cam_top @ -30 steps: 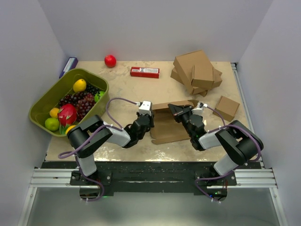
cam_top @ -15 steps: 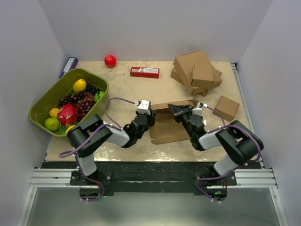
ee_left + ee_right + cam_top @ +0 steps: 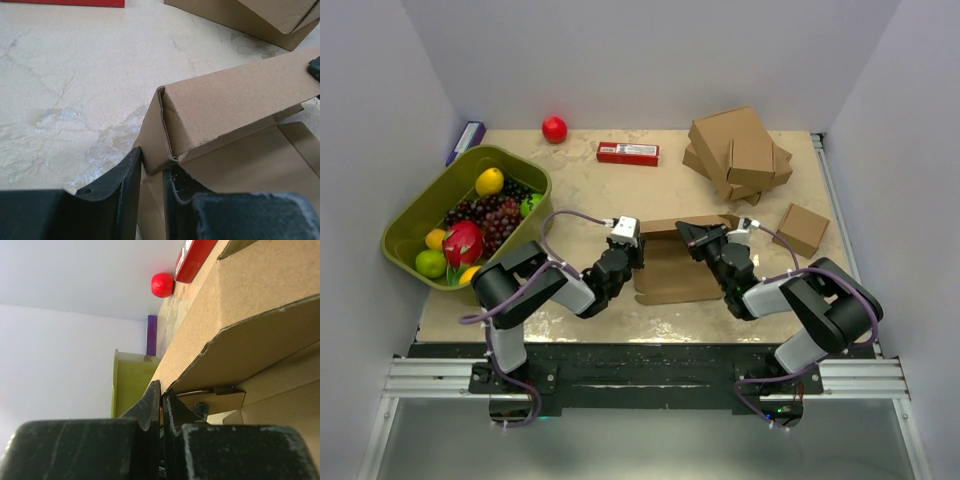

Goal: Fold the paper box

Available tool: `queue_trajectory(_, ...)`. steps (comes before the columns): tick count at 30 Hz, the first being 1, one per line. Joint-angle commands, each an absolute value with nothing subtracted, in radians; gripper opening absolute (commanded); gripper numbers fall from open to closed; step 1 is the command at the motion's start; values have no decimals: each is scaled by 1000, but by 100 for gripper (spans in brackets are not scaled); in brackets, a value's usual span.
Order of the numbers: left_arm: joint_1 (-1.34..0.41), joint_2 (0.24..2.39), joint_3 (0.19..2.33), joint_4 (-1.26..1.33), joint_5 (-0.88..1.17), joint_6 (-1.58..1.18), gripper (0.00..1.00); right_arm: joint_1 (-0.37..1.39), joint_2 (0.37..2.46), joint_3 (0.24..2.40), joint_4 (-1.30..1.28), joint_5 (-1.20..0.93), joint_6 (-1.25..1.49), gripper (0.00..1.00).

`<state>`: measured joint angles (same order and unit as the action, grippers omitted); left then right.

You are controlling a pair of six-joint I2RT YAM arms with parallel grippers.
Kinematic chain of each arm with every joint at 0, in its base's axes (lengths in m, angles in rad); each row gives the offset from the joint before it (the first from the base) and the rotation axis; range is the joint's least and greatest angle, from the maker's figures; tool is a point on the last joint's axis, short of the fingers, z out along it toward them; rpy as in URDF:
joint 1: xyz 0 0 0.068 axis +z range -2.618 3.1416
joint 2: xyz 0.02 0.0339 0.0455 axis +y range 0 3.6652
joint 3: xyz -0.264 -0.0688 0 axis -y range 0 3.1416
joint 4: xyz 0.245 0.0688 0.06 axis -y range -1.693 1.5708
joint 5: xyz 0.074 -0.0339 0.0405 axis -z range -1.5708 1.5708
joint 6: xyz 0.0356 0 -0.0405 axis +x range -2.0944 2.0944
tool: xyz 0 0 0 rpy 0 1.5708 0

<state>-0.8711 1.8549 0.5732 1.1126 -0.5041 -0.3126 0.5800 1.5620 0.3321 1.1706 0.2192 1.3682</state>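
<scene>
The paper box (image 3: 672,270) is a brown cardboard sheet lying mid-table with its back wall (image 3: 235,100) raised. My left gripper (image 3: 637,254) is at the box's left end. In the left wrist view its jaws (image 3: 152,172) are shut on the folded corner flap of the paper box (image 3: 155,140). My right gripper (image 3: 688,236) reaches in from the right and pinches the raised back wall. In the right wrist view its fingers (image 3: 161,396) are shut tight on the thin edge of the paper box (image 3: 260,300).
A green basket (image 3: 415,212) of fruit sits at the left. A red ball (image 3: 554,129), a red packet (image 3: 627,153) and a purple item (image 3: 467,139) lie at the back. A pile of brown boxes (image 3: 735,150) and a small brown box (image 3: 801,228) stand back right.
My left gripper loosened briefly and closed again on the box's left corner. The box's left end has slid slightly left. The right gripper has kept its hold.
</scene>
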Motion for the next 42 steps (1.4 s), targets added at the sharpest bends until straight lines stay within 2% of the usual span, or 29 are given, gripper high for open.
queue_trajectory(1,-884,1850,595,1379,-483,-253,7,604,1582,319,959,181,1312,0)
queue_trajectory(3,-887,1852,606,1355,-486,-252,0,604,1580,319,957,181,1310,0)
queue_trajectory(5,-887,1836,620,1298,-517,-270,0,606,1562,316,954,184,1298,1)
queue_trajectory(8,-879,1798,640,1154,-540,-296,0,604,1507,318,918,189,1258,18)
queue_trajectory(9,-864,1787,644,1072,-532,-304,0,604,1490,327,901,183,1243,27)
queue_trajectory(12,-821,1735,646,941,-485,-345,0,603,1399,359,793,172,1154,41)
queue_trajectory(13,-810,1709,640,922,-454,-360,0,603,1370,367,764,163,1102,53)
queue_trajectory(16,-772,1668,629,826,-405,-367,0,601,1249,387,616,132,999,70)
queue_trajectory(22,-718,1608,637,661,-322,-354,0,601,948,475,227,84,786,79)
queue_trajectory(27,-673,1591,666,534,-227,-351,0,601,772,564,-38,158,626,89)
queue_trajectory(31,-655,1577,675,489,-180,-353,0,594,793,589,-179,288,571,95)
queue_trajectory(36,-637,1569,690,443,-117,-339,0,571,891,627,-239,304,549,89)
queue_trajectory(42,-612,1557,690,405,-84,-318,0,571,833,604,-221,362,493,90)
